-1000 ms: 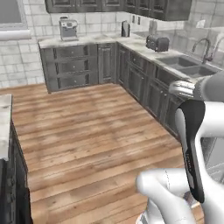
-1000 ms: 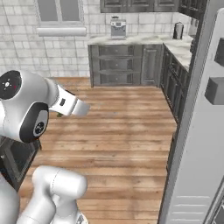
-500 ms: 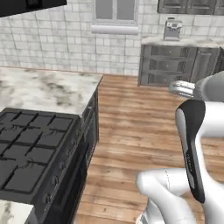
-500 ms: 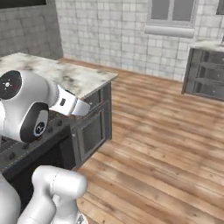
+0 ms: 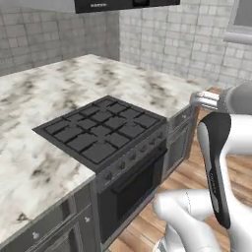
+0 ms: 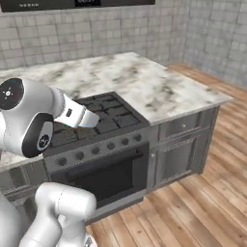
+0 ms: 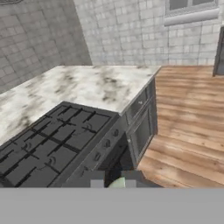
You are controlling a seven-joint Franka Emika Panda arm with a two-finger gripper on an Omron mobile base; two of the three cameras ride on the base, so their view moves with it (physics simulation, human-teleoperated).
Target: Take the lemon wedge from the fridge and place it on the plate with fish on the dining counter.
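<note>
The tool (image 7: 114, 180) has its two dark tips pressed nearly together on the lemon wedge (image 7: 117, 183), a small pale yellow-green piece pinched between them at the bottom of the hand view. Beyond it lies a black gas cooktop (image 7: 48, 146) set in a marble-topped counter (image 7: 94, 87), with the oven (image 6: 108, 178) below. Wooden floor (image 7: 188, 113) spreads to the right, grey brick wall (image 7: 131, 30) at the far side.

stove (image 5: 103, 134) set in marble worktop (image 5: 147, 88); oven (image 6: 103, 181) beneath
</note>
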